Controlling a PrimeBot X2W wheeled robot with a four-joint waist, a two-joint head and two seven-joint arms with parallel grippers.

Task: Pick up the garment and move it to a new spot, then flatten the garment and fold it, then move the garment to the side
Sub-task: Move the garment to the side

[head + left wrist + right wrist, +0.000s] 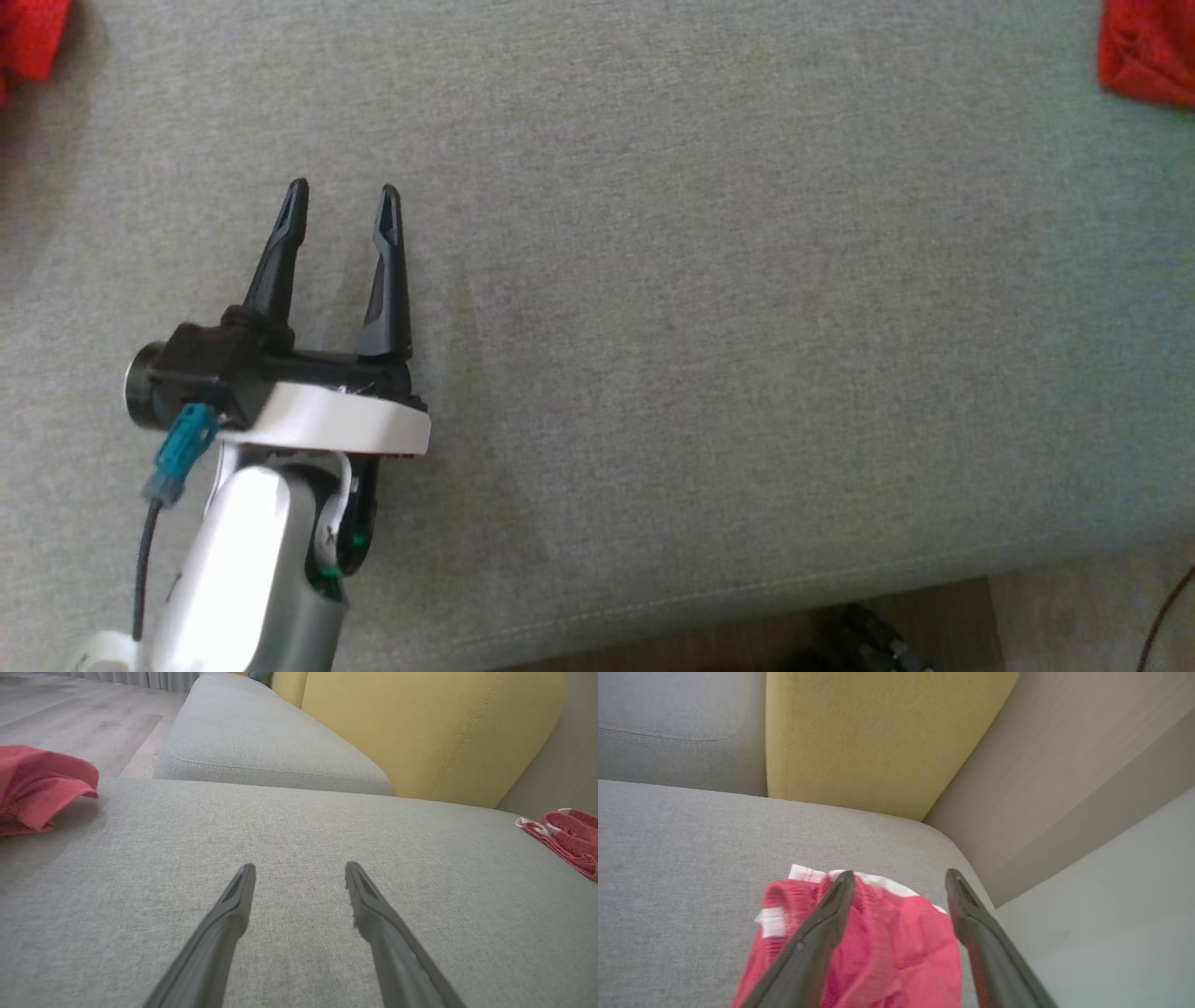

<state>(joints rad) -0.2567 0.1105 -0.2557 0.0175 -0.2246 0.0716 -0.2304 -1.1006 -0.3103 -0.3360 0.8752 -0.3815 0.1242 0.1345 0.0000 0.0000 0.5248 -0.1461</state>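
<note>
The garment (896, 947) is red with white trim and lies crumpled on the grey sofa seat (682, 858), close to the seat's right end. My right gripper (900, 875) hangs just over it, open, with its dark fingers (817, 938) spread above the cloth and gripping nothing. The same garment (1148, 51) sits at the top right corner of the head view and at the right edge of the left wrist view (567, 835). My left gripper (344, 191) stands open over bare seat fabric, far from the garment, and its fingers (224, 933) are empty.
Another red cloth (42, 788) lies at the seat's left end, also at the head view's top left (28, 37). A yellow back cushion (420, 732) stands behind the seat. The seat's front edge (747, 597) drops to a wooden floor (1074, 616).
</note>
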